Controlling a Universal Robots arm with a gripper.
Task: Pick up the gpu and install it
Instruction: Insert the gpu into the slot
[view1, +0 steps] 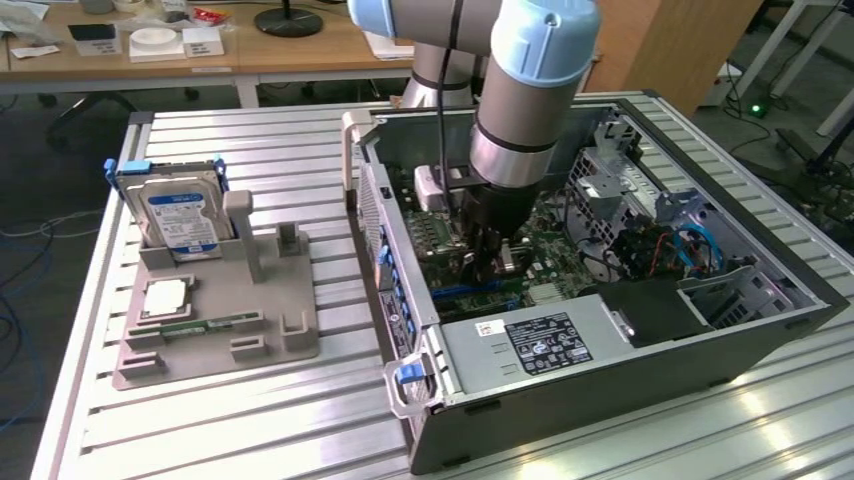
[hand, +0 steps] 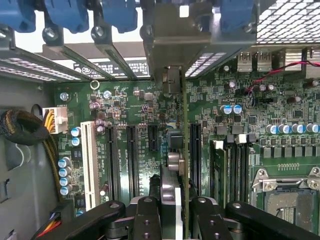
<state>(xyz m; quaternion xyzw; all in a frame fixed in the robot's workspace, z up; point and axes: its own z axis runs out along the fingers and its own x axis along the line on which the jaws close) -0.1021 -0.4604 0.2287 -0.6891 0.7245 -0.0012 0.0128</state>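
Observation:
I hold the gpu (hand: 184, 150) edge-on inside the open computer case (view1: 601, 385). Its thin green board edge runs straight away from me, with the cooler block (hand: 172, 142) on one face. Its silver end bracket (hand: 172, 35) reaches the case's rear slot openings. My gripper (hand: 176, 220) is shut on the card, with one black finger (hand: 146, 220) on each face. The card stands upright over the motherboard (hand: 240, 125), close beside a long black expansion slot (hand: 195, 150); I cannot tell whether it touches a slot. In the exterior view my gripper (view1: 489, 262) reaches down into the case and hides most of the card.
Blue slot clips (hand: 70, 12) line the rear wall of the case. A power supply (view1: 534, 345) and a bundle of cables (view1: 661, 250) sit inside the case. On the exterior view's left, a grey fixture (view1: 214, 345) holds a hard drive (view1: 180, 215), a memory stick (view1: 207, 325) and a chip (view1: 163, 297).

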